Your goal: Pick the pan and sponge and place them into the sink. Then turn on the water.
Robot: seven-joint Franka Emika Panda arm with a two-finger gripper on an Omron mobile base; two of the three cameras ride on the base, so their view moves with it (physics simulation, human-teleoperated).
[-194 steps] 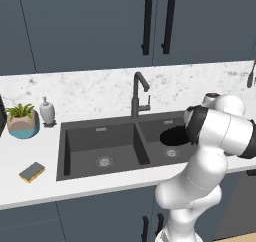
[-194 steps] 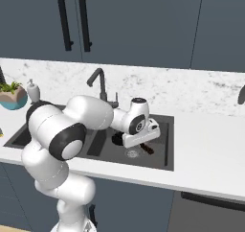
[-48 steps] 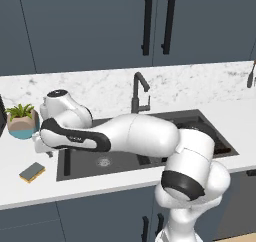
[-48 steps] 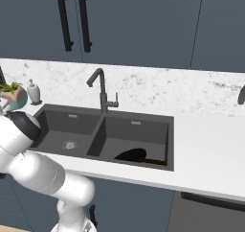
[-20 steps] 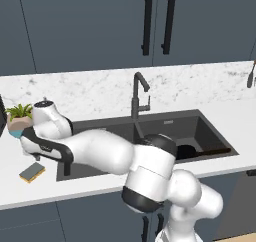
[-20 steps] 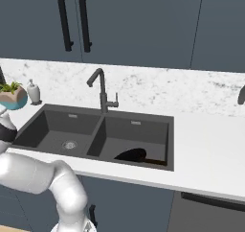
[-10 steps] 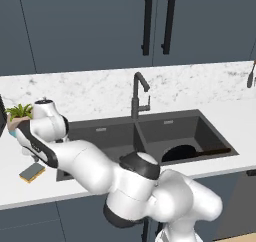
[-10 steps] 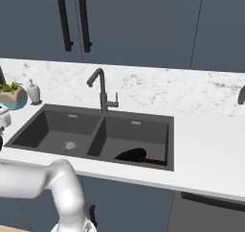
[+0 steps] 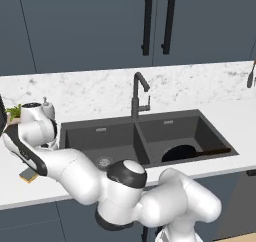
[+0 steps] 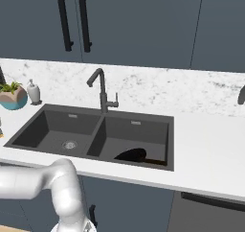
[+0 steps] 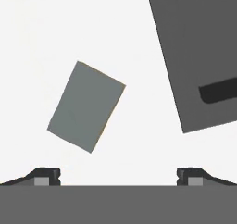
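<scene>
Marble counter under dark cabinets
The sponge is lying near the counter's left front edge; the gripper is hovering wide open, holding nothing.

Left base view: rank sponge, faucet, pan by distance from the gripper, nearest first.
Gripper works at the far left.
1. sponge: on the counter left of the sink, under the hand.
2. faucet: behind the sink's divider.
3. pan: in the right basin.
</scene>
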